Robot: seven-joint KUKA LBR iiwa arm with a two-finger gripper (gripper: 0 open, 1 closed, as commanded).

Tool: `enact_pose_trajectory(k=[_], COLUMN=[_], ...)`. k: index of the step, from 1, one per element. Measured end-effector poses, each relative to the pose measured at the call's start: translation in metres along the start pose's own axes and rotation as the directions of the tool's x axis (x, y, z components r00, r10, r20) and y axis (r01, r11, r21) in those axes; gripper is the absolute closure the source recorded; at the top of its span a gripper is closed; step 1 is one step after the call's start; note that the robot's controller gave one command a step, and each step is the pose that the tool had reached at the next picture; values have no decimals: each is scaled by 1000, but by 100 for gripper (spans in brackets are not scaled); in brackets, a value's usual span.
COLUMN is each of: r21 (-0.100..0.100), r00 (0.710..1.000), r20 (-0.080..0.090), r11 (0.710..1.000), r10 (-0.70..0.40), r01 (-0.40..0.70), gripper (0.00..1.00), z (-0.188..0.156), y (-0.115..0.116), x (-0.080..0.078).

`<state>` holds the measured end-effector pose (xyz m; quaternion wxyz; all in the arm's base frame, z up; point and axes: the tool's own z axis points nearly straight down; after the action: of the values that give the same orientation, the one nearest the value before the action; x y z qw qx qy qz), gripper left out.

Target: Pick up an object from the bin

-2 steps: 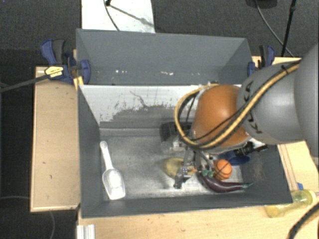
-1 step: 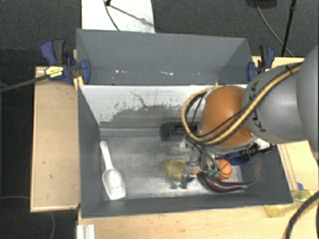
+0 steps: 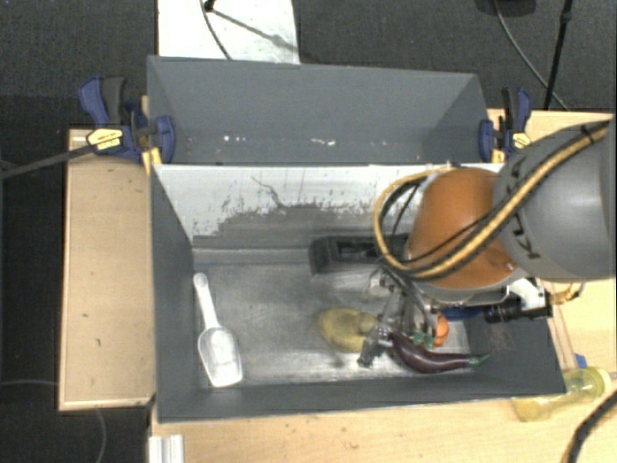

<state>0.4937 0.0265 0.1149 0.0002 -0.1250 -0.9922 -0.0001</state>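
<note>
My gripper (image 3: 378, 343) reaches down in the bin's front right part, under the arm's orange cover. It stands between a pale yellow-olive rounded thing (image 3: 340, 328) on its left and a dark purple toy eggplant (image 3: 432, 358) on its right, and looks to touch both. A small orange thing (image 3: 441, 329) peeks out just behind the eggplant, partly hidden by the arm. Nothing shows as held.
A white plastic scoop (image 3: 214, 340) lies near the bin's left wall, handle pointing back. A black oblong thing (image 3: 339, 252) lies against the back wall, its right end hidden by the arm. Bare floor lies between the scoop and the yellow thing.
</note>
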Motion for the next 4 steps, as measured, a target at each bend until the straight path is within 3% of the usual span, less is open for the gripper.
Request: enact_pose_trajectory(k=[1, 2, 4], r21=[-1, -11, -8], r00=[1000, 963, 962], r20=[5, 22, 15], r11=[1000, 963, 963], r10=[-30, 270, 271], r01=[30, -270, -271], gripper=[0, 100, 100], z=[37, 40, 37], y=[15, 29, 29], x=[5, 13, 14])
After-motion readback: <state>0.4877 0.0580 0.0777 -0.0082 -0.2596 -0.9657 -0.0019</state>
